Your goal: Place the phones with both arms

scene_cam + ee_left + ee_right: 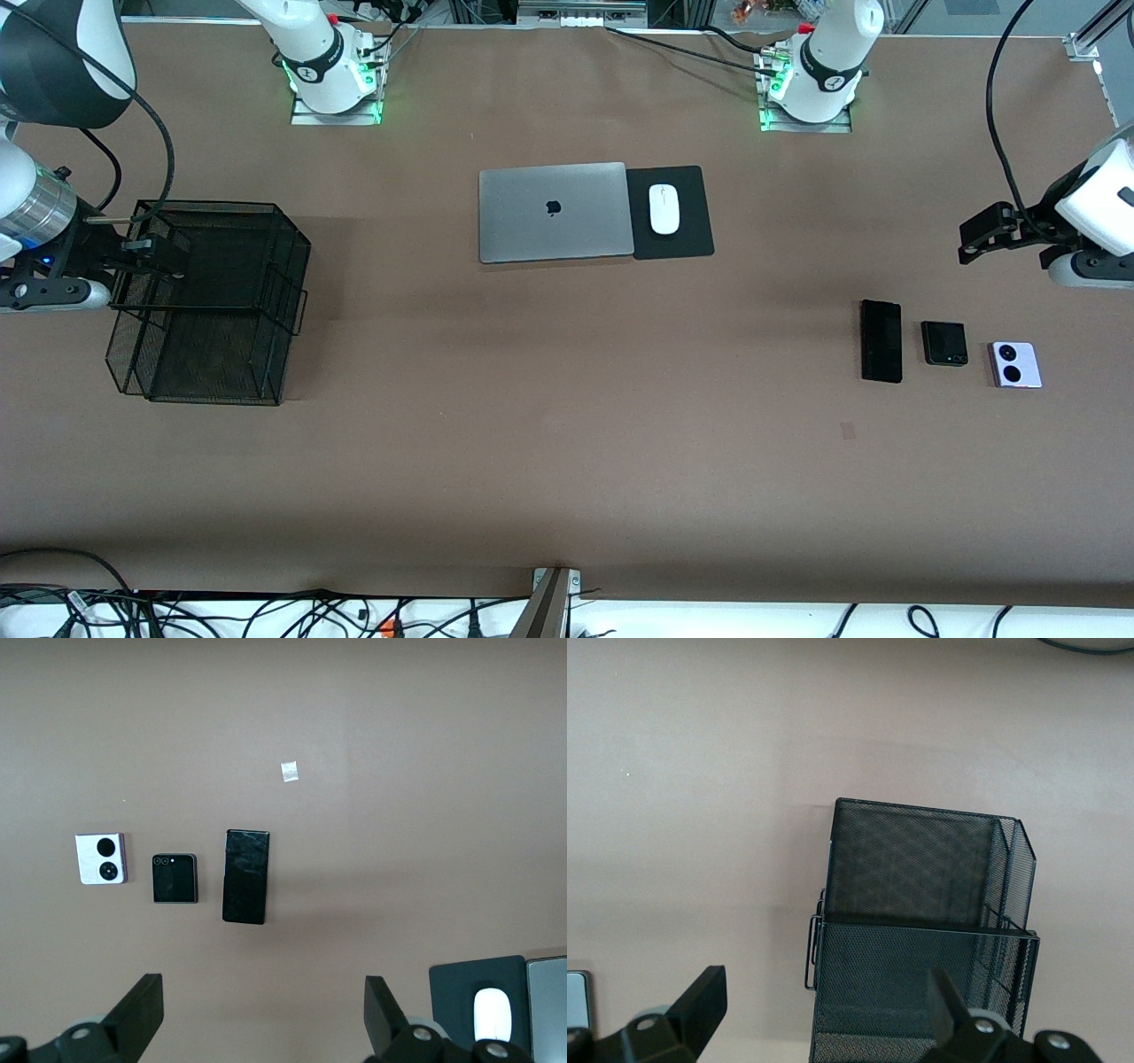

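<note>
Black fingertips cropped; left gripper (261,1023) and right gripper (824,1019) spread wide, empty.

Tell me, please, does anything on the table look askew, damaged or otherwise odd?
Nothing stands out. The three phones lie flat in a tidy row, the mesh organizer stands upright, and the laptop sits squarely beside the mouse.
</note>
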